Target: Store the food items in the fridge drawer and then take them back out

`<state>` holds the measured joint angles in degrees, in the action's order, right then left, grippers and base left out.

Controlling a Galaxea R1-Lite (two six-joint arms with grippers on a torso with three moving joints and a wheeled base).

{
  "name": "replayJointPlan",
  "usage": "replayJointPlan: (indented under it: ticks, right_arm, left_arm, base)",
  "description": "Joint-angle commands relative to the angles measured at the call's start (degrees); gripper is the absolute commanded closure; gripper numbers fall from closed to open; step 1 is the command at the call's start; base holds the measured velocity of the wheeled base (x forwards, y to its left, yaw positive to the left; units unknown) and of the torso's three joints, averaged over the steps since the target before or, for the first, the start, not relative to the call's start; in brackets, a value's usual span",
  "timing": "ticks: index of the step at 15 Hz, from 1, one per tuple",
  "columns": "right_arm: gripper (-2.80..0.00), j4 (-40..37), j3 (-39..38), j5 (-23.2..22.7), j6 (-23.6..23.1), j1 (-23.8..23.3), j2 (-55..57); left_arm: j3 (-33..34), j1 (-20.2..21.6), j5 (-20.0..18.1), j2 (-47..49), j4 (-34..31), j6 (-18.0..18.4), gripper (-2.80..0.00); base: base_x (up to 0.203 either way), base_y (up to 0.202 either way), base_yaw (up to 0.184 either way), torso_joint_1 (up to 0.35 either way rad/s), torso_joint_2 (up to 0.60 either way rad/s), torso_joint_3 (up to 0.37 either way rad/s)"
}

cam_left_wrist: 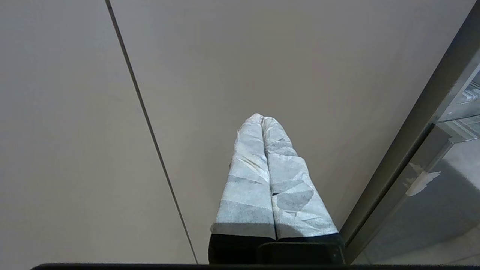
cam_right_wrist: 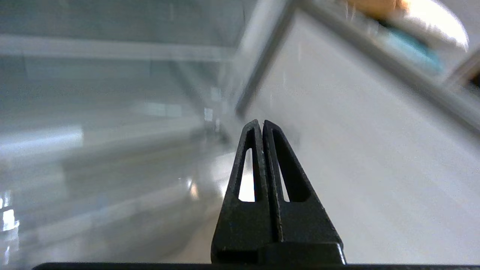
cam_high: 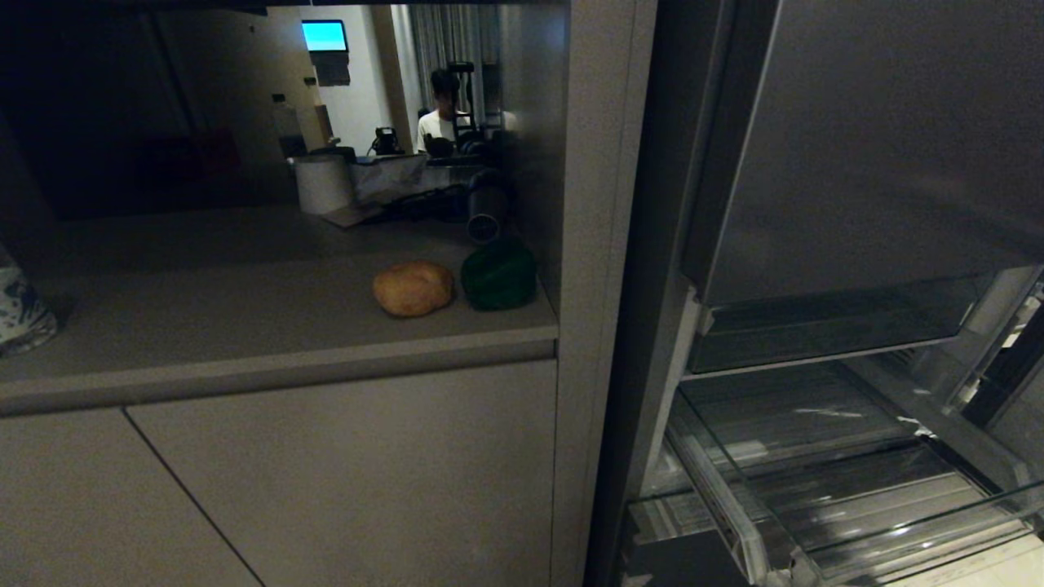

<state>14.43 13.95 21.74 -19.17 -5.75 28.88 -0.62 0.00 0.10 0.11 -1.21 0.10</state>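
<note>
Potato [cam_high: 413,288] on counter [cam_high: 245,326], beside green pepper [cam_high: 498,276]; fridge drawer [cam_high: 856,497] pulled open.
Cabinet side panel [cam_high: 599,244] between them. Left gripper [cam_left_wrist: 262,119] and right gripper [cam_right_wrist: 260,122] both pressed together, empty.

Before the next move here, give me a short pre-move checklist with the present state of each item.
1. Drawer pulled out: ok, its clear bin stands open at the fridge's foot.
2. Drawer free of items: ok, none seen inside.
3. Potato reachable: ok, on the counter near its front edge, beside a green item.
4. Right gripper ready to grasp: not ok, fingers shut, nothing held.
5. Left gripper parked: ok, shut before the cabinet door.
6. Arms clear of the potato: ok, neither arm shows in the head view.
</note>
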Motion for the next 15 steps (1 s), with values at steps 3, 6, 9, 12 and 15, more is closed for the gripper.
replayJointPlan:
  ticks: [3,6,9,12,15]
  right_arm:
    - [0.00,-4.09,-12.40,-5.11,5.44,-2.73,-12.79]
    - [0.00,-10.47,-11.63,-5.03,7.91,-2.80,-12.35]
    - [0.00,-30.90,1.13,-6.55,16.84,-2.81,-4.97]
    - [0.00,-39.47,8.35,-12.32,24.62,-2.75,11.92]
    - [0.00,-39.99,11.24,-17.09,27.81,-2.72,27.28]
  left_arm:
    - [0.09,0.00,-0.01,-0.02,-0.02,-0.01,0.00]
    - [0.01,0.00,-0.01,-0.02,-0.02,-0.01,0.00]
    - [0.01,0.00,-0.01,-0.02,0.03,-0.01,0.00]
    - [0.01,0.00,-0.01,0.00,-0.02,-0.01,0.00]
    - [0.01,0.00,-0.01,-0.02,-0.02,-0.01,0.00]
  base:
    - [0.000,0.000,0.000,0.000,0.00,0.000]
    - [0.000,0.000,0.000,0.000,0.00,0.000]
    - [0.000,0.000,0.000,0.000,0.00,0.000]
    - [0.000,0.000,0.000,0.000,0.00,0.000]
    - [0.000,0.000,0.000,0.000,0.00,0.000]
